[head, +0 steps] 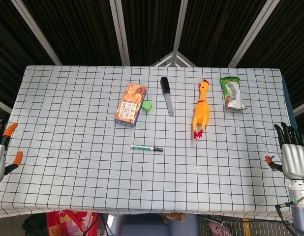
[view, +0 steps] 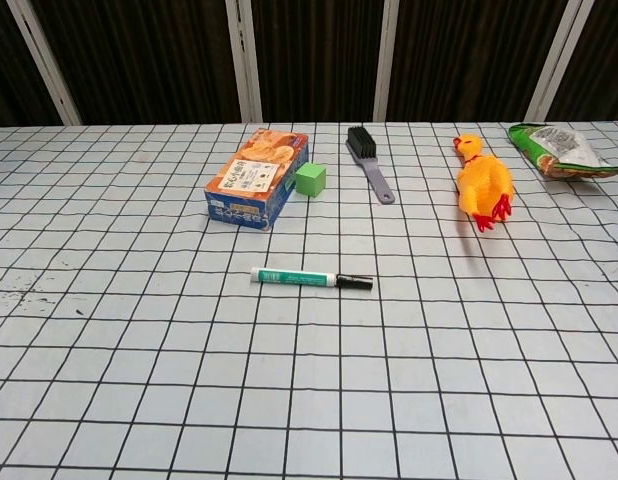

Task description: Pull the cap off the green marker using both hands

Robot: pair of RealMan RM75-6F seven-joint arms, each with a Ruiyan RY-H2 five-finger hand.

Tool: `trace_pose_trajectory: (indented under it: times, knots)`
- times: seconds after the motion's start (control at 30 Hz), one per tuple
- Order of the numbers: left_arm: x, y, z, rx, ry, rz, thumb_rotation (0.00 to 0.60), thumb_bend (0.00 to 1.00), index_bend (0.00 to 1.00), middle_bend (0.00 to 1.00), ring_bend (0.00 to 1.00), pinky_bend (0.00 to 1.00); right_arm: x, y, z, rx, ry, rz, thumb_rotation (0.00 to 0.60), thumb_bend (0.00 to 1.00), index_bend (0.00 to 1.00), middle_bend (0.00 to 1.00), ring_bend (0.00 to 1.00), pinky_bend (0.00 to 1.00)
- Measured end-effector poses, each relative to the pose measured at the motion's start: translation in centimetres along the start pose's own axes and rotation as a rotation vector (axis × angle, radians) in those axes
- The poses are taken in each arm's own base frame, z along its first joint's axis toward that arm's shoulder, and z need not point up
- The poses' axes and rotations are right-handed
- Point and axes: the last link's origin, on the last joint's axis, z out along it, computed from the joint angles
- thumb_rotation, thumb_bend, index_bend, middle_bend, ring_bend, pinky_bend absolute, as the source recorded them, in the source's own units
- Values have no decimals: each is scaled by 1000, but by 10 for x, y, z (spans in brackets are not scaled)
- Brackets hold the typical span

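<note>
The slim green marker [head: 143, 147] with a white label and a black cap [head: 158, 149] lies flat a little below the centre of the head view, on the white tablecloth with a black grid [head: 83, 191]. The cap is on the marker and points to the right of the frame. Nothing touches the marker.

The left hand [head: 0, 152] shows at the left edge of the head view, at the border of the table, with orange fingertips apart and nothing in it. The right hand [head: 292, 156] is at the right edge, dark fingers spread upward, holding nothing. Both are well apart from the marker.

Above the marker, in a row, lie an orange snack box [head: 130, 103], a small green cube [head: 147, 105] just beside it, a black brush with a grey handle [head: 166, 94], a yellow rubber chicken [head: 201, 111] and a green snack bag [head: 232, 92].
</note>
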Motion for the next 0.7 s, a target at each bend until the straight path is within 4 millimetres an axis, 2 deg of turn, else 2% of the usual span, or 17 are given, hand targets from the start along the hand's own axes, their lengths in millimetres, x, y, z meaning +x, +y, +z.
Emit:
trace_pose_trajectory:
  times: [0.37,0.7]
  knots:
    - [-11,39,20,-62,-36,20,600,492,190,33,0,0,-5,-2,1,1,-16,-6,600,246,91,49,40,36]
    - [-27,96,36,-152,-104,-10,600,451,192,31,0,0,-10,-6,5,-7,-36,-12,600,246,92,49,40,36]
